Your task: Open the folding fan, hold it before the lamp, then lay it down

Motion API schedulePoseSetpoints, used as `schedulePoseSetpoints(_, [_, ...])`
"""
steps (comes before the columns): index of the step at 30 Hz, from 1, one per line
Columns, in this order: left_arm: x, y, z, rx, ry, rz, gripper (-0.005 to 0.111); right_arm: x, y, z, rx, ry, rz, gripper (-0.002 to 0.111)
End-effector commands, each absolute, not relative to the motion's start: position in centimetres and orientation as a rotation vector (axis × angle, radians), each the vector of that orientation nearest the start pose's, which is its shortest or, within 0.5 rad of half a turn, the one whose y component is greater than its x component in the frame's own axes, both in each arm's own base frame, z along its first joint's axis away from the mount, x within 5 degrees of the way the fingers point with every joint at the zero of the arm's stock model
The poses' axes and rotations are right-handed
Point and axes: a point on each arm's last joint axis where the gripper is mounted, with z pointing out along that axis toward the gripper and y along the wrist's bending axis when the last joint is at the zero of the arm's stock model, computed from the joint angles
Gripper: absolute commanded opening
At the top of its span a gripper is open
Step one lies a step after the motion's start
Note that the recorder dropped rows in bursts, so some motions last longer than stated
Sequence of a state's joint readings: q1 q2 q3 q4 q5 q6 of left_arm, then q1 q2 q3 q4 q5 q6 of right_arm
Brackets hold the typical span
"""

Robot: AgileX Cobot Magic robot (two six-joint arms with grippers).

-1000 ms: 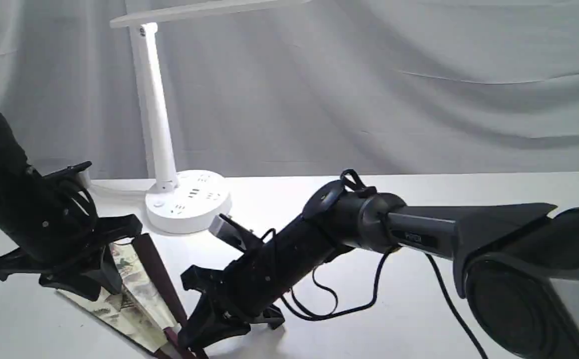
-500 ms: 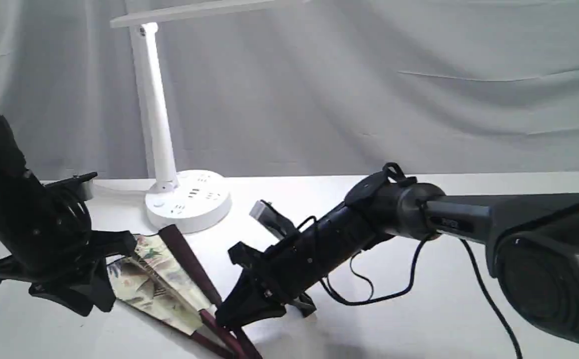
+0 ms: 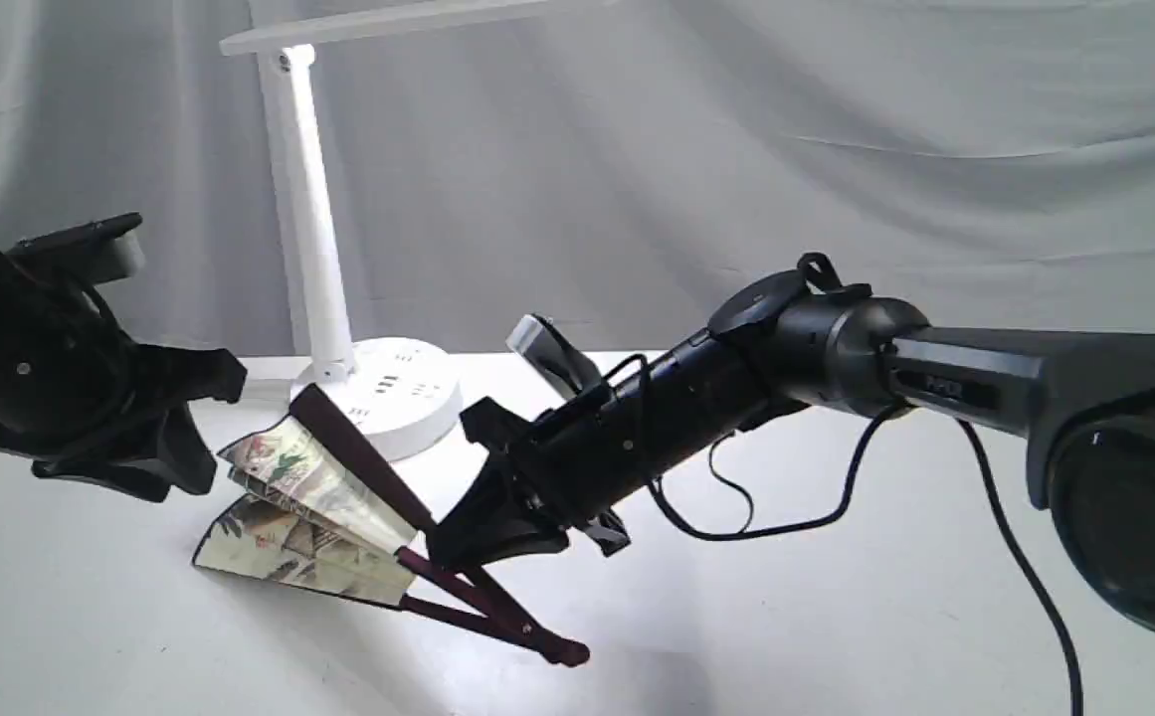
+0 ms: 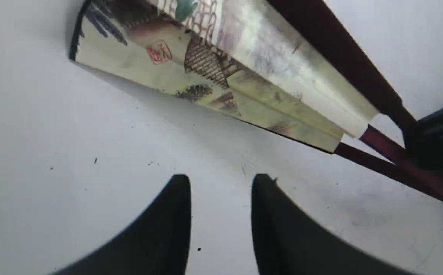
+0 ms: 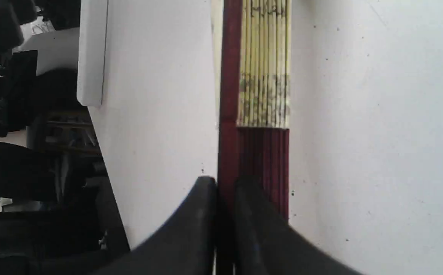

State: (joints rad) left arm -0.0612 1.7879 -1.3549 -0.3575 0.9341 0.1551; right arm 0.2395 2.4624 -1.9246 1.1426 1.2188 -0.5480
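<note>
Your right hand (image 3: 482, 527) is pinching the upper maroon guard (image 5: 227, 114) of the folding fan (image 3: 318, 507), gripping it down among the ribs, just past where the paper ends. In the right wrist view the two fingers (image 5: 202, 214) sit pressed tight on that guard, with the stacked pleats and ribs packed right beside it.

The fan is only partly spread. It lies in front of the lamp (image 3: 358, 388), close to the round base, with the held guard tilted up toward that base and the lower painted leaves resting on the white counter (image 3: 786, 617). The pivot end (image 3: 567, 653) points away from the lamp and is lifted clear of the counter. The left wrist view shows painted houses, trees and a small red seal (image 4: 159, 51) on the leaves.

Your left hand (image 4: 220, 183) is spread apart and empty, hovering over bare counter near the fan's outer edge without touching it. In the exterior view it hangs well to the side of the lamp stem, at about the height of the base.
</note>
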Motion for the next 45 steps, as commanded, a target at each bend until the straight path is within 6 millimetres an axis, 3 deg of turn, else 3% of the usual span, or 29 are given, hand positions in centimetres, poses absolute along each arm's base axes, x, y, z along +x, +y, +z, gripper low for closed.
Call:
schedulePoseSetpoints(1, [36.3,-4.8,25.1,0.075,2.786,-0.435,0.028,45.9,19.1,15.1,-0.324,2.569,1.613,0.000])
schedulePoseSetpoints(8, [35.9,-4.9,25.2,0.082,2.821,-0.445,0.028,44.9,19.0,14.2,-0.203,2.561,1.724,0.000])
schedulePoseSetpoints(12, [35.7,-4.8,25.5,0.081,2.804,-0.439,0.028,44.5,18.3,15.6,-0.214,2.528,1.721,0.000])
schedulePoseSetpoints(21, [33.8,-4.6,25.1,0.047,2.723,-0.414,0.028,42.9,14.8,17.9,-0.129,2.461,1.727,0.000])
schedulePoseSetpoints(26, [33.1,-5.2,24.1,0.027,2.698,-0.508,0.028,41.4,12.3,18.5,-0.074,2.448,1.710,0.000])
schedulePoseSetpoints(31, [32.5,-8.1,23.3,0.175,2.657,-0.532,0.026,39.5,9.9,18.4,-0.019,2.428,1.694,0.000])
schedulePoseSetpoints(39, [32.3,-14.1,24.2,0.335,2.440,-0.500,0.009,36.8,5.0,18.1,0.131,2.392,1.649,0.000])
schedulePoseSetpoints(45, [32.0,-17.3,24.5,0.385,2.321,-0.505,0.008,35.2,1.8,17.9,0.245,2.356,1.615,0.000])
